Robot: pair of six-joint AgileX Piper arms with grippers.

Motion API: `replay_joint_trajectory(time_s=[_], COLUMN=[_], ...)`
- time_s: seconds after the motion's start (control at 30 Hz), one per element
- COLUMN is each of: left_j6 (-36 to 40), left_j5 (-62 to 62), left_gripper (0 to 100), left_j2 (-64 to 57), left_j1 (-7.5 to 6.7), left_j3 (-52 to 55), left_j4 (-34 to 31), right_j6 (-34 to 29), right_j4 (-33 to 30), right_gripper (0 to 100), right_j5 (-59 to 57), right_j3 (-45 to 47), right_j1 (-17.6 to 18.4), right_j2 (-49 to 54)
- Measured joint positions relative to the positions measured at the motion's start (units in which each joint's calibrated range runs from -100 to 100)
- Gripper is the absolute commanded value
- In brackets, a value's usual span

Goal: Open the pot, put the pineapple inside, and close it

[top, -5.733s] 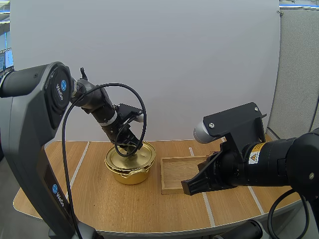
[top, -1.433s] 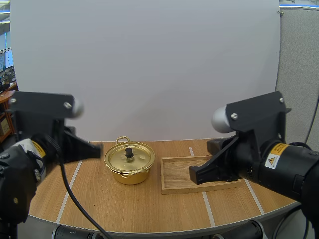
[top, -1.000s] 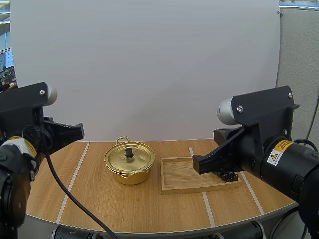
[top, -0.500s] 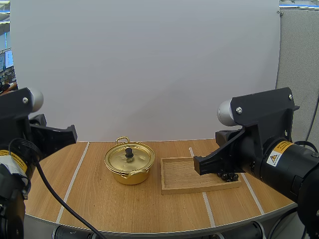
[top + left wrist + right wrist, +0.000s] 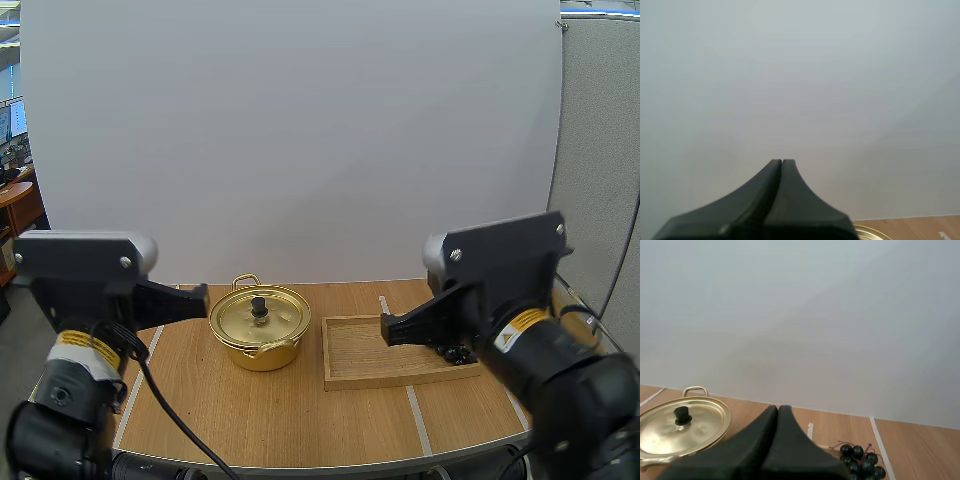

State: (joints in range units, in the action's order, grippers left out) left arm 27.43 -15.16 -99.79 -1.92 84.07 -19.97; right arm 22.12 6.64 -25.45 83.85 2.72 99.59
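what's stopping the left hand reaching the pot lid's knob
Nothing that shows, so probably yes: the left hand sits beside the pot, with open space up to the knob. It is shut and must open first.

Shiny gold on the round metal pot (image 5: 260, 328) at left, black on its small lid knob (image 5: 259, 304). Pale brown grain across the rectangular wooden tray (image 5: 360, 358) at right; near-black on the grape bunch (image 5: 860, 460). White stripes (image 5: 415, 420) along the light wooden tabletop (image 5: 270, 420).
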Motion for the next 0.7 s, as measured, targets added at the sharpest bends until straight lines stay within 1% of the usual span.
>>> replay_joint_trajectory(time_s=[0.1,0.13,0.17,0.2,0.37,0.43,0.47,0.5,0.53,0.7], left_j6=[-0.12,-0.12,-0.12,-0.12,-0.12,-0.12,-0.12,0.16,0.16,0.25], left_j5=[5.74,7.27,7.85,7.86,8.42,8.22,6.66,2.56,-0.49,-9.05], left_gripper=[0,0,0,0,0,0,0,0,0,0], left_j2=[0.0,0.0,0.0,0.0,0.0,0.0,0.0,0.0,0.0,0.0], left_j1=[0.0,0.0,0.0,0.0,0.0,0.0,0.0,0.0,0.0,0.0], left_j3=[3.63,5.49,6.55,7.27,11.5,14.73,15.51,15.66,15.66,15.75], left_j4=[0.0,0.0,0.0,0.0,0.0,0.3,1.29,3.77,4.92,6.69], right_j6=[0.0,0.0,0.0,0.0,0.0,0.0,0.0,0.0,0.0,0.0], right_j4=[0.0,-0.12,-0.12,-0.12,-0.12,-0.12,-0.12,-0.12,-0.21,-0.21], right_gripper=[0,0,0,0,0,0,0,0,0,0], right_j5=[5.2,10.78,12.87,16.28,19.57,18.27,15.03,13.43,12.04,0.39], right_j3=[2.82,5.49,6.34,9.04,14.19,15.67,15.82,15.82,15.82,15.96], right_j1=[0.0,0.0,0.0,0.0,0.0,0.0,0.0,0.0,-0.07,-0.67], right_j2=[0.0,0.0,0.0,0.0,0.0,0.0,0.0,0.0,0.12,0.12])
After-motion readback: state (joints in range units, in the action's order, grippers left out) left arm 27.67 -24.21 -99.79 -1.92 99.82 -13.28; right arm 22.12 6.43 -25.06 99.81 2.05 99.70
